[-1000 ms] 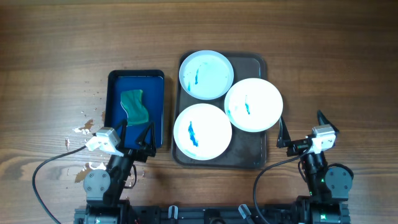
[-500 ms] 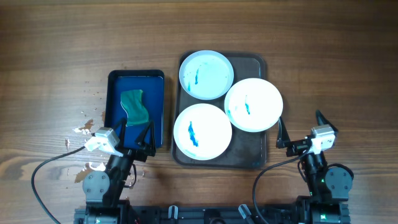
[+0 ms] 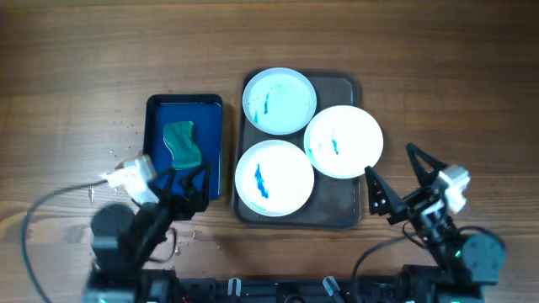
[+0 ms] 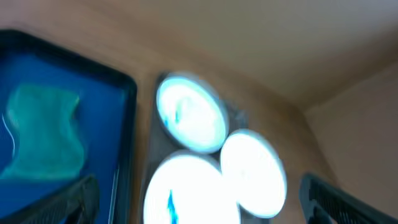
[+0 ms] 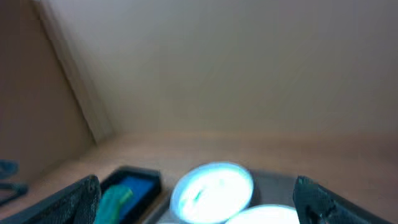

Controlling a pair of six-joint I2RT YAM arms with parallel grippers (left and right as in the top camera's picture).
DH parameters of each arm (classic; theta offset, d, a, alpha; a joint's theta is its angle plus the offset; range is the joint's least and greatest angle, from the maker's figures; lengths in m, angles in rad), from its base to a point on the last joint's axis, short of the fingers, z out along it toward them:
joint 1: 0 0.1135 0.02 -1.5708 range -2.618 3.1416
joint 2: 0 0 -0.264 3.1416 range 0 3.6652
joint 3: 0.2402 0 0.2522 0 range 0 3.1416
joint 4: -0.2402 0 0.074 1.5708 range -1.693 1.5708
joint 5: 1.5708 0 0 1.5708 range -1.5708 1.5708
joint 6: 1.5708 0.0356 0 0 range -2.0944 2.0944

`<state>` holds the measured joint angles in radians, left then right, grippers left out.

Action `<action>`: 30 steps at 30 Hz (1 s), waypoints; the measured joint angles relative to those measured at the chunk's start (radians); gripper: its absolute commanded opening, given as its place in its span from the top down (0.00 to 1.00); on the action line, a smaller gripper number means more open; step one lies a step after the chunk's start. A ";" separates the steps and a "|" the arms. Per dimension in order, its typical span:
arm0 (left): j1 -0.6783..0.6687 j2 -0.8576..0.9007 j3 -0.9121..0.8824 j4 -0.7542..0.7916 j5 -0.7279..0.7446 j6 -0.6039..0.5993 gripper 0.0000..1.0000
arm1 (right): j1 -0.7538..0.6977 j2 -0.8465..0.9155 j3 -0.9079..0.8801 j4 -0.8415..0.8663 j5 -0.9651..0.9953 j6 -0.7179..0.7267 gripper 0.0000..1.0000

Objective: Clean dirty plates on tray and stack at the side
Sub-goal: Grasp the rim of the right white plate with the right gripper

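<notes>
Three white plates smeared with blue lie on the dark tray [image 3: 345, 209]: one at the back left [image 3: 279, 101], one at the right [image 3: 344, 140], one at the front left [image 3: 274, 178]. My left gripper [image 3: 184, 180] is open and empty over the front edge of the blue tray, left of the plates. My right gripper [image 3: 394, 178] is open and empty at the dark tray's front right corner, near the right plate. In the blurred left wrist view the three plates [image 4: 189, 115] lie ahead between the fingers. The right wrist view shows the back plate [image 5: 212, 191].
A smaller glossy blue tray [image 3: 157, 113] left of the dark tray holds a green sponge [image 3: 183, 143], also seen in the left wrist view [image 4: 40, 130]. White scraps [image 3: 116, 155] lie on the wood left of it. Cables trail at the front.
Both arms have lifted and turned. The left gripper rose almost in place over the blue tray. The right gripper moved toward the dark tray's corner. Plates unmoved.
</notes>
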<state>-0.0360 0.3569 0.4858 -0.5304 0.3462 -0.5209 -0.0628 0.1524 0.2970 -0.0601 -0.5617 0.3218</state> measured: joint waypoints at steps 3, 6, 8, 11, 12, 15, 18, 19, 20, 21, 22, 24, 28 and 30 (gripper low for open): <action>0.000 0.297 0.313 -0.270 -0.015 0.063 0.00 | 0.000 0.234 0.260 -0.274 -0.044 -0.020 0.00; 0.000 0.554 0.583 -0.478 -0.026 0.097 0.00 | -0.001 0.573 0.579 -0.582 -0.105 -0.058 0.00; 0.000 0.648 0.666 -0.526 -0.026 0.130 0.00 | -0.001 0.729 0.693 -0.644 -0.149 -0.048 0.00; 0.000 0.718 0.687 -0.571 0.007 0.159 0.00 | 0.010 0.902 0.716 -0.684 -0.249 -0.048 0.00; 0.000 0.726 0.687 -0.574 0.014 0.165 0.00 | 0.034 0.953 0.716 -0.724 -0.251 -0.066 0.00; 0.000 0.731 0.688 -0.574 0.019 0.169 0.00 | 0.228 1.087 0.717 -0.842 -0.101 -0.093 0.00; 0.000 0.731 0.688 -0.582 -0.010 0.172 0.00 | 0.450 1.176 0.719 -0.862 0.126 -0.033 0.31; 0.000 0.731 0.688 -0.587 -0.033 0.172 0.00 | 0.549 1.236 0.719 -0.844 0.195 -0.002 0.39; 0.000 0.731 0.688 -0.588 -0.047 0.172 0.00 | 0.597 1.279 0.719 -0.822 0.235 0.024 0.39; 0.000 0.731 0.688 -0.588 -0.062 0.173 0.00 | 0.628 1.320 0.719 -0.795 0.266 0.051 0.41; 0.000 0.731 0.688 -0.590 -0.074 0.173 0.00 | 0.648 1.363 0.719 -0.772 0.288 0.076 0.45; 0.000 0.731 0.688 -0.590 -0.118 0.175 0.00 | 0.671 1.477 0.719 -0.755 0.313 0.114 0.43; 0.000 0.731 0.688 -0.590 -0.141 0.176 0.00 | 0.671 1.604 0.719 -0.724 0.371 0.155 0.44; 0.000 0.731 0.688 -0.591 -0.144 0.176 0.01 | 0.671 1.629 0.719 -0.678 0.407 0.164 0.64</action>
<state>-0.0360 1.0874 1.1740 -1.1210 0.2024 -0.3447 0.6079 1.7809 1.0164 -0.7383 -0.1551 0.4862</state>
